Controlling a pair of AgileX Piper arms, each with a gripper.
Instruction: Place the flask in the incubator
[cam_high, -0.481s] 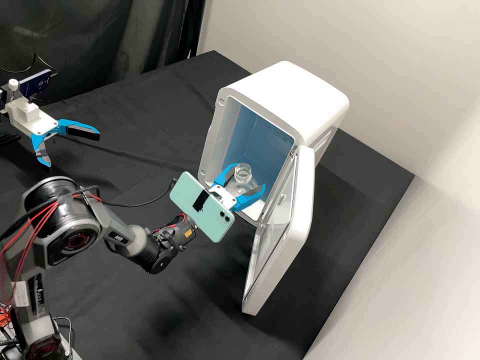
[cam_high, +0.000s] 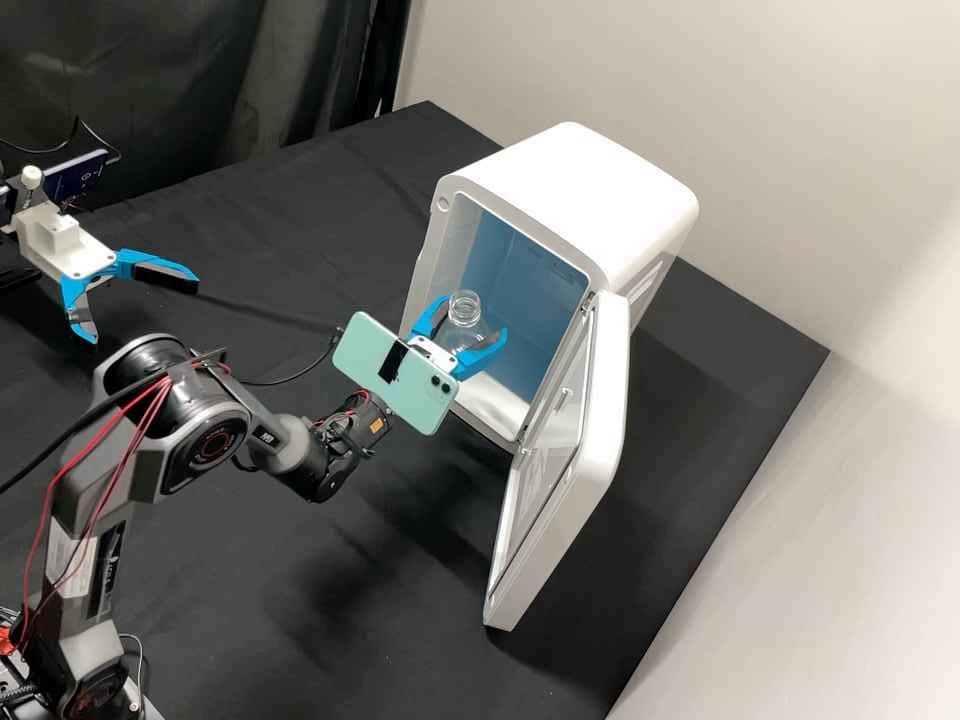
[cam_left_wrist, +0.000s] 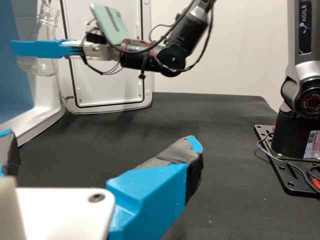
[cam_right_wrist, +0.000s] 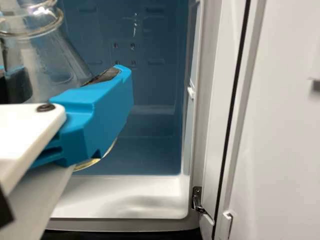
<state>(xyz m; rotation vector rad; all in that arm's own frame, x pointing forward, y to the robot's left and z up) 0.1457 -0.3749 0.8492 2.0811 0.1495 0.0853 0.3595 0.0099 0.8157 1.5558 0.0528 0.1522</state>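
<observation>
While the left gripper (cam_high: 122, 298) hangs over the far left end of the black counter (cam_high: 300, 220), its blue fingers spread wide and nothing between them, the work is all going on further along. The right arm stretches across the middle of the counter with a pale green phone (cam_high: 395, 372) strapped to its wrist. Just past that, the right gripper (cam_high: 462, 328) is clenched around a clear glass flask (cam_high: 463, 312). The flask stands upright with its neck open. It sits right at the mouth of the white incubator (cam_high: 590, 200), just inside the lower part of the blue chamber. From the right wrist's own angle its base looks to be carried a little above the chamber floor rather than resting on it. To the right of all this the incubator door (cam_high: 560, 470) hangs open and well clear of the opening. I'd say the step in hand is carrying the flask in, and the placing itself is not yet done. The next move, to my eye, calls for easing it deeper toward the back wall and lowering it level until the base meets the floor. Only then should the fingers let go and draw straight back out, without brushing the rim or the door edge
</observation>
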